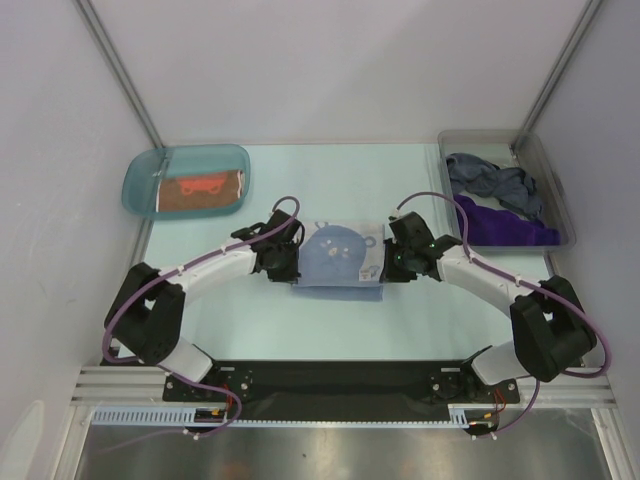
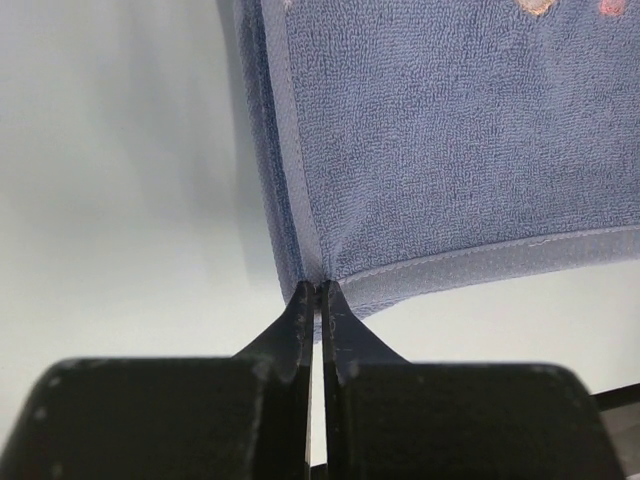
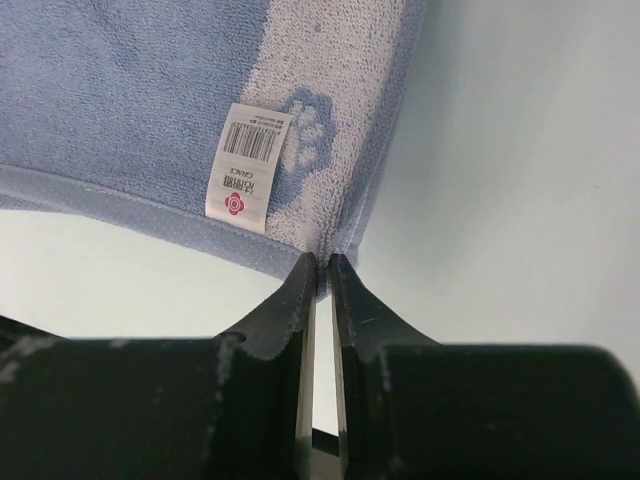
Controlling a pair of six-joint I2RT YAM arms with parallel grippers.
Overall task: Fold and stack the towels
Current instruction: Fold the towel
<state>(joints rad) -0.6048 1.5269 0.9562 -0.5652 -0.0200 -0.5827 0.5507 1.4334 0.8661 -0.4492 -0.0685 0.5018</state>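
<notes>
Top view high behind arm bases (image 1: pixel 215 378), down onto whole worktop (image 1: pixel 330 190), wrist views close along left tool (image 2: pixel 318 300), right tool (image 3: pixel 322 270), all share blue towel (image 1: pixel 338 255)

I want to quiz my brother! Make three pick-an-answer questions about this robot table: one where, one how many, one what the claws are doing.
1. Where is the orange-brown towel?
A. in the clear bin
B. in the teal tray
C. between the arms

2. How many towels lie in the clear bin?
A. two
B. one
C. four

3. What do the left gripper and right gripper do to the blue towel?
A. hover open above it
B. press it flat
C. each pinch a corner, shut

Answers:
1 B: it lies flat inside the tray.
2 A: a grey-blue towel and a purple towel.
3 C: both wrist views show fingertips closed on a corner.
</notes>
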